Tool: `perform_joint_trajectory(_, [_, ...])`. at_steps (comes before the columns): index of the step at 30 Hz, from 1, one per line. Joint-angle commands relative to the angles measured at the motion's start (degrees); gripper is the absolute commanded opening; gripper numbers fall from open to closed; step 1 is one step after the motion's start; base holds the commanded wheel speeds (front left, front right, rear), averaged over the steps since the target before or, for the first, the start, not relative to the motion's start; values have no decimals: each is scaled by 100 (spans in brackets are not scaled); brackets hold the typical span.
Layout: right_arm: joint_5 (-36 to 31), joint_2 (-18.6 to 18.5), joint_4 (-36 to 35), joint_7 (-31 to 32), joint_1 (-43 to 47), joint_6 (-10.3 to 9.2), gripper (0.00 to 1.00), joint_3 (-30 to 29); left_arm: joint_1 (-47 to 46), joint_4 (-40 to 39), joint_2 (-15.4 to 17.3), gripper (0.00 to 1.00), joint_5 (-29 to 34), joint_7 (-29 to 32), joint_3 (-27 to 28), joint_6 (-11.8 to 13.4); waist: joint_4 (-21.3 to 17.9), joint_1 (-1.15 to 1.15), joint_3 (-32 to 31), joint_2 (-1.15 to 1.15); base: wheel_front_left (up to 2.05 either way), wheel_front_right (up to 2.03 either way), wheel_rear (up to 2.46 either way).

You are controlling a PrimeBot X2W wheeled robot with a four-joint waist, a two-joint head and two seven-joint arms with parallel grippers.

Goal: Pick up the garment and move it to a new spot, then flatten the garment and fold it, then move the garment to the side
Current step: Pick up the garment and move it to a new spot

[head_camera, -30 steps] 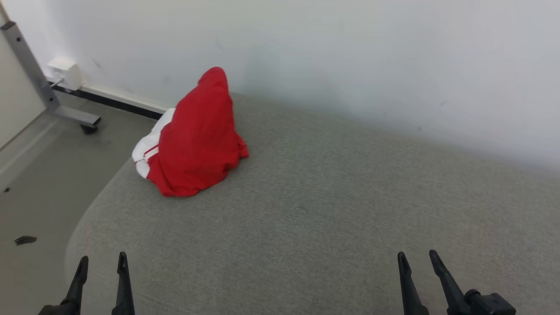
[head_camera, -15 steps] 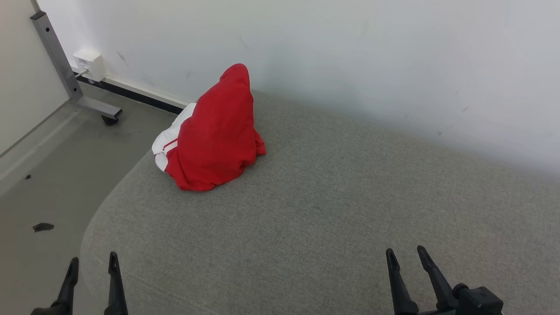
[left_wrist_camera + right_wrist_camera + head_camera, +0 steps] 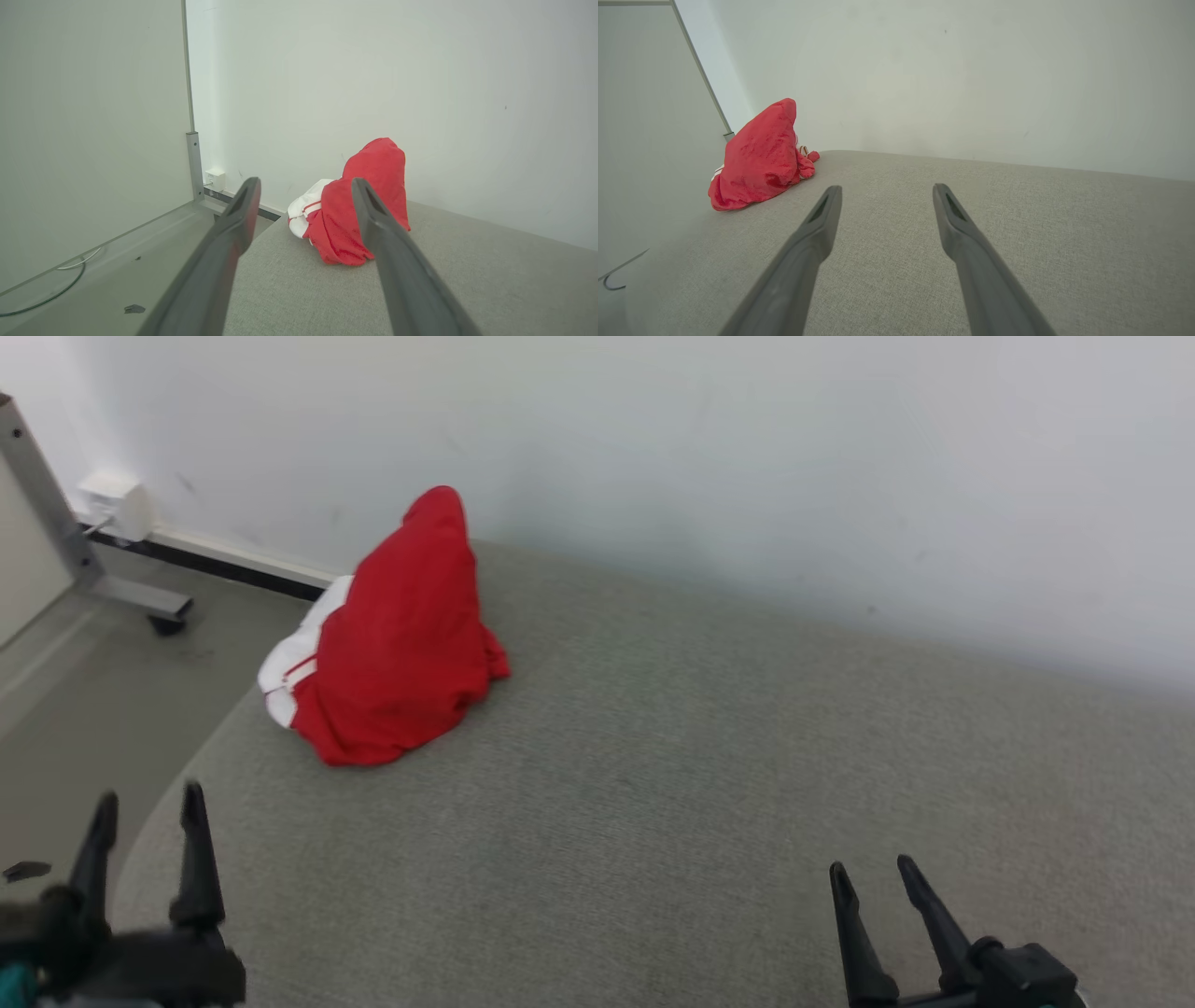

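The left pincer stood at the lower left of the head view, its two dark fingers spread wide with nothing between them. The right pincer, at the lower right, was likewise spread and empty. Both were well above the near side of the grey fabric-covered surface, the left one by its rounded corner, and both were well apart from the garment. That lay in the upper left of the head view, a red heap drawn up into a peak, with a white panel spilling out on its left side near the surface's edge. Behind it rose the pale wall; whether cloth and wall touched could not be told. In the left wrist view the heap showed straight ahead, just past the right-hand finger, while in the right wrist view it sat off at the middle left. Further left lay the floor and a metal leg on a caster. The first step, picking the garment up, seemed to be in hand, with no contact made. The next move would likely call for the left arm to reach forward, lower its spread fingers over a fold and pinch several layers without nudging the heap off the edge.
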Motion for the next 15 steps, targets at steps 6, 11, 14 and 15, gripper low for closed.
perform_joint_trajectory(6, [-361, -17, -142, 57, -356, -12, 100, -206, -1172, 260, 363, 100, -349, 18, 122, -178, -997, 0, 956, 0, 0, 0, 0])
perform_joint_trajectory(11, [-632, -17, -388, 128, -704, -12, 100, -324, -2321, 574, 878, 100, -526, 81, 212, -272, -1580, 0, 1670, 0, 0, 0, 0])
perform_joint_trajectory(14, [-761, -15, -499, 147, -793, -12, 100, -455, -2833, 745, 1127, 100, -626, 135, 208, -312, -1787, 0, 1947, 0, 0, 0, 0])
perform_joint_trajectory(15, [-780, -14, -543, 154, -817, -12, 100, -477, -2989, 814, 1212, 100, -652, 160, 193, -327, -1848, 0, 2027, 0, 0, 0, 0])
